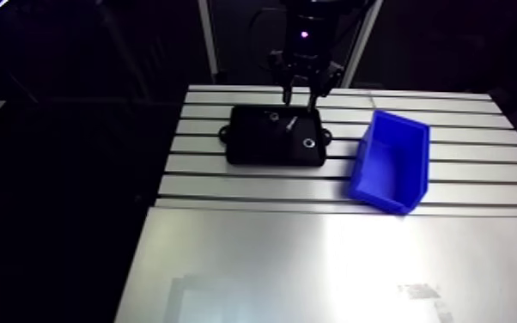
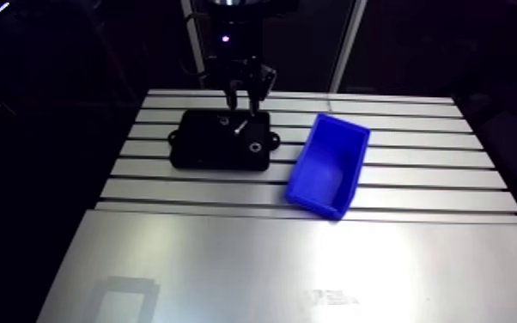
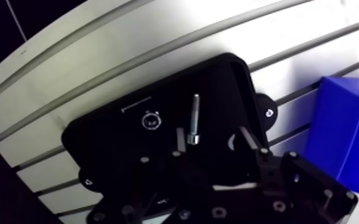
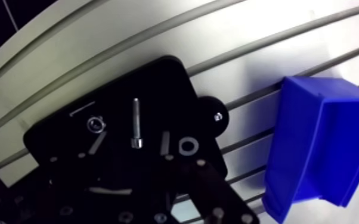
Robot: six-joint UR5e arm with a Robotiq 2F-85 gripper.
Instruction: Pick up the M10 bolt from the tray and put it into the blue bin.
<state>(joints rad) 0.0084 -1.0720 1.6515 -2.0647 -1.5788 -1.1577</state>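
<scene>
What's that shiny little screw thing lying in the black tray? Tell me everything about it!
It's a bolt, silvery and shiny like metal. It has a long straight shaft and a thicker round head at the end nearer the gripper. It lies flat on the black tray, beside a small round part but not touching it. The gripper's open fingers stand either side of its head without squeezing it. Only the tray seems to touch it.

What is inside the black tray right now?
A bolt, a small ring-shaped part and a washer lie in the black tray. The open gripper hides whatever lies beneath it.
</scene>
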